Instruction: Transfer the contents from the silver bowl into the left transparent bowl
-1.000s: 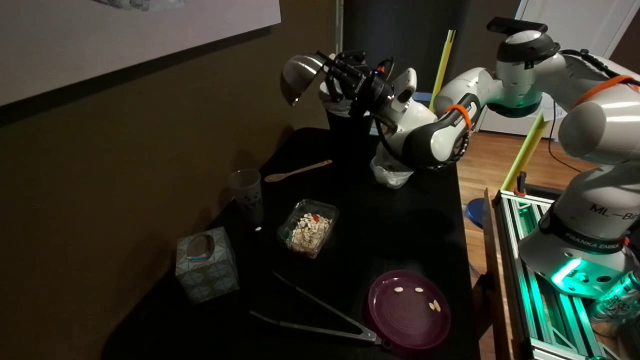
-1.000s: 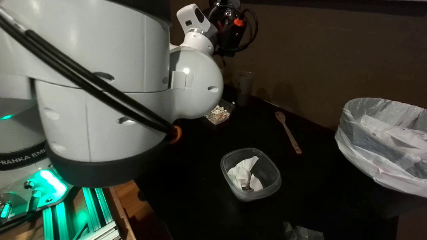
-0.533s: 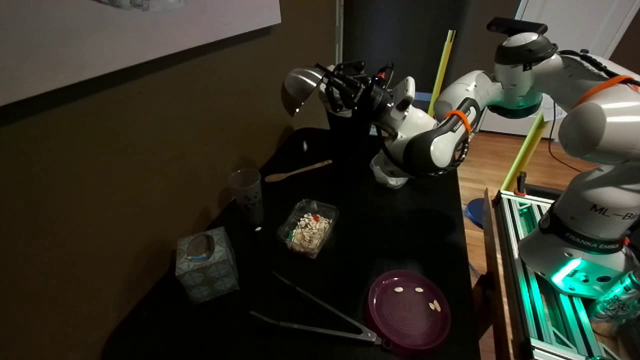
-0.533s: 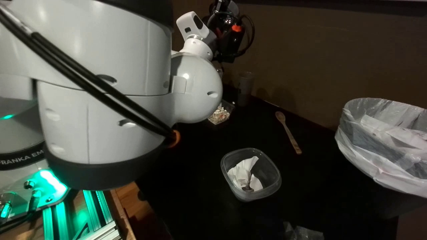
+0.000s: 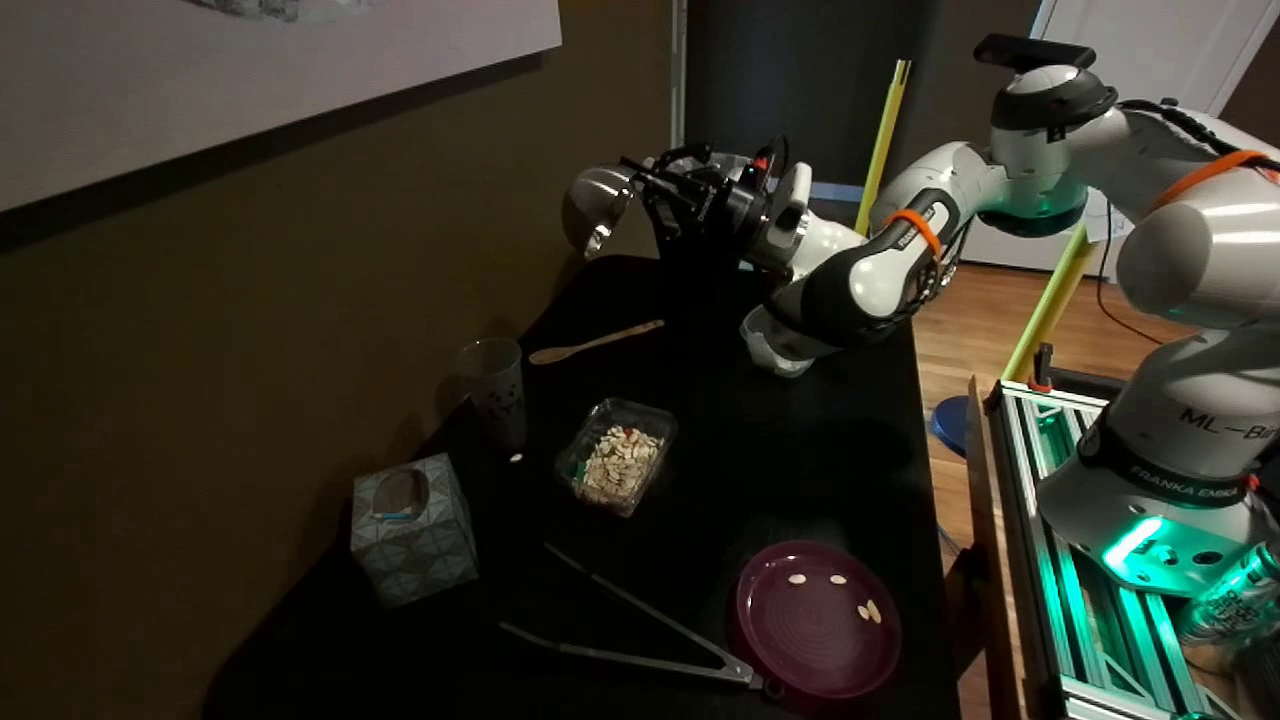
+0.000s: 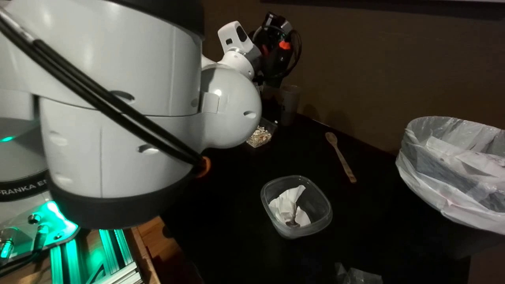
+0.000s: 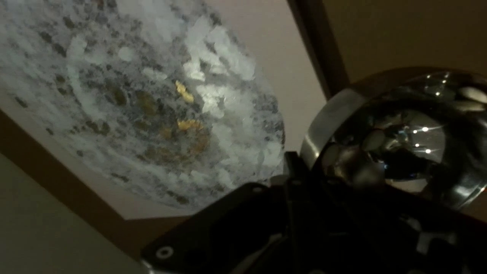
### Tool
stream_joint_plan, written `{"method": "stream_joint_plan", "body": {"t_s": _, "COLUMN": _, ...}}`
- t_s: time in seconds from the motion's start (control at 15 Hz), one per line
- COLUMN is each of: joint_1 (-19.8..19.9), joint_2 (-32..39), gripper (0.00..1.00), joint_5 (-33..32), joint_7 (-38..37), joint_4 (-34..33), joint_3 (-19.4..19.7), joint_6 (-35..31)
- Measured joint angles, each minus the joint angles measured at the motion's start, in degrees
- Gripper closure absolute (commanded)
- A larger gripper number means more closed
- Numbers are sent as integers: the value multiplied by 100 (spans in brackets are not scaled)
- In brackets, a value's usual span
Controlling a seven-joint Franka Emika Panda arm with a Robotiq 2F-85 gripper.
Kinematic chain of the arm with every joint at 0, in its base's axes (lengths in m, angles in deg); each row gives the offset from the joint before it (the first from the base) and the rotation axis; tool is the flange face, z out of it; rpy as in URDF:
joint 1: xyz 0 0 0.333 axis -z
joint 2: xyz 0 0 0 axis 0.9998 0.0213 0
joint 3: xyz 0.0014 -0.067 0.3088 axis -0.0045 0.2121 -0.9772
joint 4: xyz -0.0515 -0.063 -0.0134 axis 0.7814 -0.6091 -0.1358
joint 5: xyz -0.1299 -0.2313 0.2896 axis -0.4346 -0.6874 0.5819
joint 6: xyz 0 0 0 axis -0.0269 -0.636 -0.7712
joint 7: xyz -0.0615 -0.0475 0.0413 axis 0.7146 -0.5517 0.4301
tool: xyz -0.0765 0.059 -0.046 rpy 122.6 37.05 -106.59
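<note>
With your jaws pinching the silver bowl (image 5: 597,203), shake it low over the left transparent bowl (image 5: 626,411), six o'clock in this exterior view.

The black table (image 5: 800,450) carries the left transparent bowl (image 5: 632,412), magenta plate (image 5: 805,650), tongs (image 5: 738,671), cup (image 5: 500,395) and spoon (image 5: 605,340).
</note>
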Motion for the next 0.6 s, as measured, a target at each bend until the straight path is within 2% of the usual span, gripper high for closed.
{"method": "stream_joint_plan", "body": {"t_s": 0.33, "joint_1": 16, "joint_2": -2, "gripper": 99, "joint_5": 1929, "joint_7": 1367, "joint_4": 136, "joint_3": -8, "joint_6": 0}}
{"method": "stream_joint_plan", "body": {"t_s": 0.6, "joint_1": 70, "joint_2": -5, "gripper": 99, "joint_5": 3656, "joint_7": 2084, "joint_4": 151, "joint_3": -199, "joint_6": 0}}
